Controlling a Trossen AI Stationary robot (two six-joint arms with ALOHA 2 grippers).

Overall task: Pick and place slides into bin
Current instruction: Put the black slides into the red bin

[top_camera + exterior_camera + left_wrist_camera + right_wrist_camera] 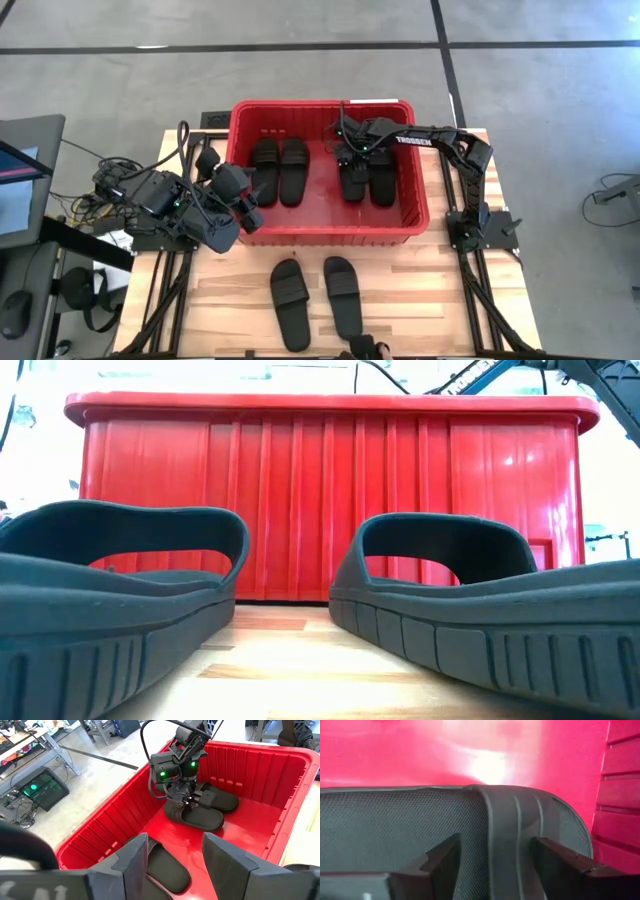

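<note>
The right gripper (192, 800), fingers apart, hangs directly above a matte black slide sandal (202, 817) lying in the red plastic bin (415, 215).

wooden table top (430, 290), pale planks. grey tiled floor (540, 90) with dark seams around it. monitor (20, 175) and tangled cables (95, 185) beside the table. bench with green-lit equipment (40, 787) seen beyond.
</note>
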